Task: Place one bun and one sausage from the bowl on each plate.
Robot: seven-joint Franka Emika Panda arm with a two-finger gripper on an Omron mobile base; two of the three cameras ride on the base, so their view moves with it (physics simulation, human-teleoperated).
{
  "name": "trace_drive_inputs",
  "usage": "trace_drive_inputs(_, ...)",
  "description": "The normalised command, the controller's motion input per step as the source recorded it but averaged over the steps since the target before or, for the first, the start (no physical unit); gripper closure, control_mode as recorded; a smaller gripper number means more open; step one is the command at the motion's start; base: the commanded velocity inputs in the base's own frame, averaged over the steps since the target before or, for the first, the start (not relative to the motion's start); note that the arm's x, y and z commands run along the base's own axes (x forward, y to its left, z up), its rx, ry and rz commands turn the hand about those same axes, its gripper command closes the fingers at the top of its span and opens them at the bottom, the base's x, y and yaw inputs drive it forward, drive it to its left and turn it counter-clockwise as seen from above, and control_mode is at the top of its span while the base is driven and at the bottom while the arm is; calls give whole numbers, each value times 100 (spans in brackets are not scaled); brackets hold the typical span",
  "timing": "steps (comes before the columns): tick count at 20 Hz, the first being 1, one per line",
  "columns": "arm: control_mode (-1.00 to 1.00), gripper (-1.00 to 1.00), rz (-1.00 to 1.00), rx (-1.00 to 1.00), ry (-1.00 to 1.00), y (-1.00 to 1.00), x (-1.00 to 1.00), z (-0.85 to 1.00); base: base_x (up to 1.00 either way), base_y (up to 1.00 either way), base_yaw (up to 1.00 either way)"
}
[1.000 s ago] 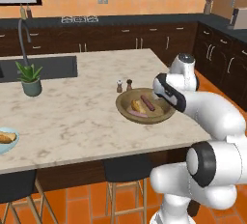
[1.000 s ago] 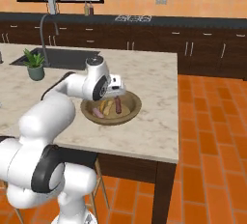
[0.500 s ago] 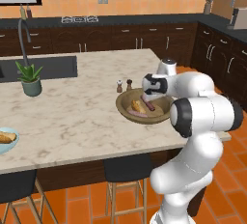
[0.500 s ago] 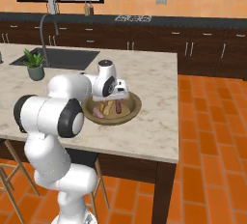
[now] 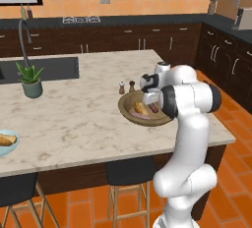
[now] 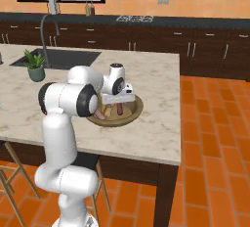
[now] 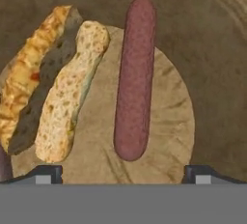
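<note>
Arm swung in over the bowl (image 5: pixel 129 111) in the last second; claw (image 7: pixel 123 174) hung spread wide and empty above a sausage (image 7: pixel 134 78), bun (image 7: pixel 67 92) alongside, so pickup looked next.

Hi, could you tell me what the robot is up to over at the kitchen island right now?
It is sorting buns and sausages from the wooden bowl onto plates. The gripper hangs open just above the bowl, holding nothing, with a sausage lying between its fingertips and a bun beside it. A pale blue plate at the island's far left already carries some food.
</note>
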Motion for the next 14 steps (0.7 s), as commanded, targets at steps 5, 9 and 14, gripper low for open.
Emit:
trace_drive_inputs(5,-100,-100,0,0,0,0,37,-60,0,0,0)
trace_drive_inputs(9,-100,-100,0,-1,-2,0,17,-59,0,0,0)
trace_drive_inputs(14,-100,100,0,-2,-5,2,0,-52,0,0,0)
